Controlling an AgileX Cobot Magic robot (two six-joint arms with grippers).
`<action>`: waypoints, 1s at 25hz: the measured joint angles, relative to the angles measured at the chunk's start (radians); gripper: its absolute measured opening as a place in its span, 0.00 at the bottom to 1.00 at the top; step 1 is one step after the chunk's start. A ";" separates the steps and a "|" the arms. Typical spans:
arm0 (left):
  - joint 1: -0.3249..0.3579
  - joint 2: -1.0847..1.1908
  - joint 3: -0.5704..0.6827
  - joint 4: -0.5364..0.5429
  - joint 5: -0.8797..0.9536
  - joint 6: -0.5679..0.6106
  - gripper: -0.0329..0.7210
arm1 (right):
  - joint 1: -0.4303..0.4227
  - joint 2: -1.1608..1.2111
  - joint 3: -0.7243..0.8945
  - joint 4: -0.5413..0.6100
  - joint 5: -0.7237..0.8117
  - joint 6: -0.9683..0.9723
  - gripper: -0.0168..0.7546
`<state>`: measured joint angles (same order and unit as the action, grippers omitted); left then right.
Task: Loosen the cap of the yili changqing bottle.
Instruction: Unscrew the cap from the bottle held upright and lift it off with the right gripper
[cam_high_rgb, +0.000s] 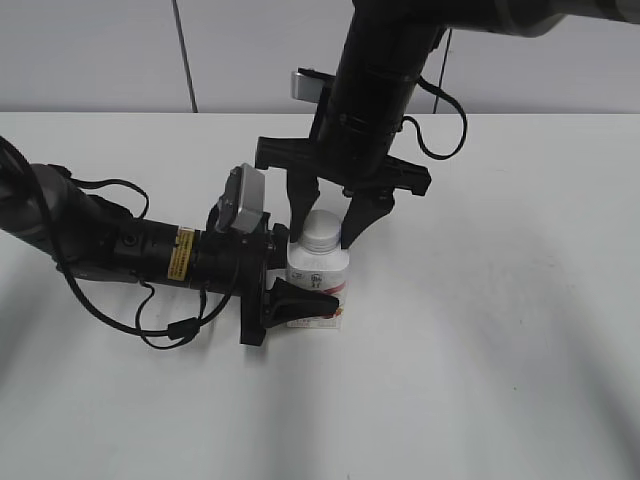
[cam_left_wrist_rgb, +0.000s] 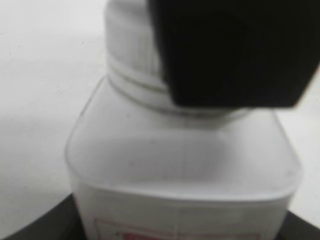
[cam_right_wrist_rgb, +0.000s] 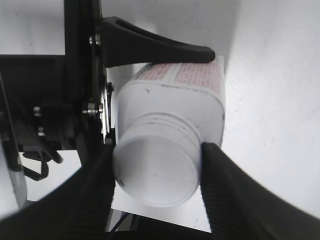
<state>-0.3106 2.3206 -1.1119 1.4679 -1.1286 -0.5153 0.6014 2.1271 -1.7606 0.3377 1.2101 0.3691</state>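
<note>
The yili changqing bottle (cam_high_rgb: 318, 281), white and squat with a red-pink label band, stands upright on the white table. My left gripper (cam_high_rgb: 297, 290) is opening around its body from the left; the bottle's shoulder (cam_left_wrist_rgb: 185, 155) fills the left wrist view. The white ribbed cap (cam_high_rgb: 322, 230) sits on the neck. My right gripper (cam_high_rgb: 328, 222) comes from above and is shut on the cap, one finger on each side (cam_right_wrist_rgb: 156, 172). In the right wrist view the cap's flat top (cam_right_wrist_rgb: 156, 170) faces the camera, with the bottle body (cam_right_wrist_rgb: 175, 95) behind it.
The white table (cam_high_rgb: 500, 330) lies all round the bottle. A grey wall (cam_high_rgb: 100, 50) stands behind its far edge. The left arm's black cables (cam_high_rgb: 160, 325) lie on the table at the left.
</note>
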 joint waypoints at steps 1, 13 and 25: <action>0.000 0.000 0.000 0.000 0.000 0.000 0.60 | 0.000 0.000 0.000 0.000 0.000 -0.005 0.56; 0.000 0.000 0.000 0.000 -0.001 -0.001 0.60 | 0.000 0.000 0.000 -0.001 0.010 -0.236 0.55; 0.000 0.000 0.000 0.007 -0.003 -0.001 0.60 | 0.000 0.000 0.000 -0.009 0.012 -0.880 0.55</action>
<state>-0.3106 2.3206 -1.1119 1.4750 -1.1314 -0.5162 0.6014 2.1271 -1.7606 0.3287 1.2225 -0.5112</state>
